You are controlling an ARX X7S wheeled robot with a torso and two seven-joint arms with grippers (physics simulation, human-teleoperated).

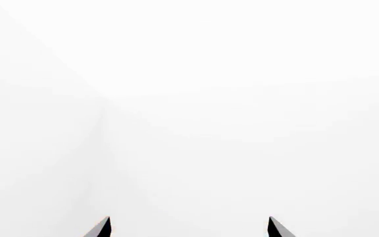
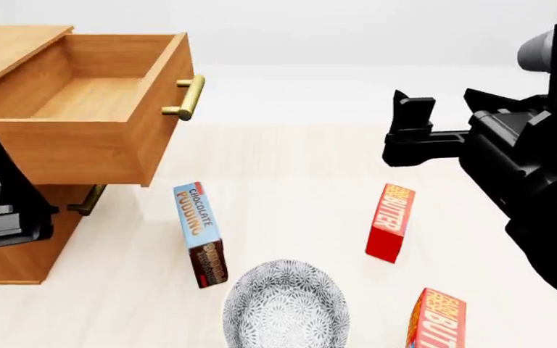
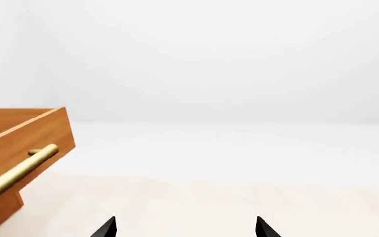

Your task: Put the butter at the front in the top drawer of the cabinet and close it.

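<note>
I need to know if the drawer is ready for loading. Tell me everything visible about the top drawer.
The top drawer is orange-brown wood with a horizontal brass bar handle on two posts. It stands pulled well out of the cabinet, level, and its box looks empty. Neither gripper touches it. The right wrist view shows its front corner and handle.

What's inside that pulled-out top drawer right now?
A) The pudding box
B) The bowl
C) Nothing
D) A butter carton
C: the head view shows the open top drawer with a bare wooden bottom, while both butter cartons, the pudding box and the bowl sit outside it.
</note>
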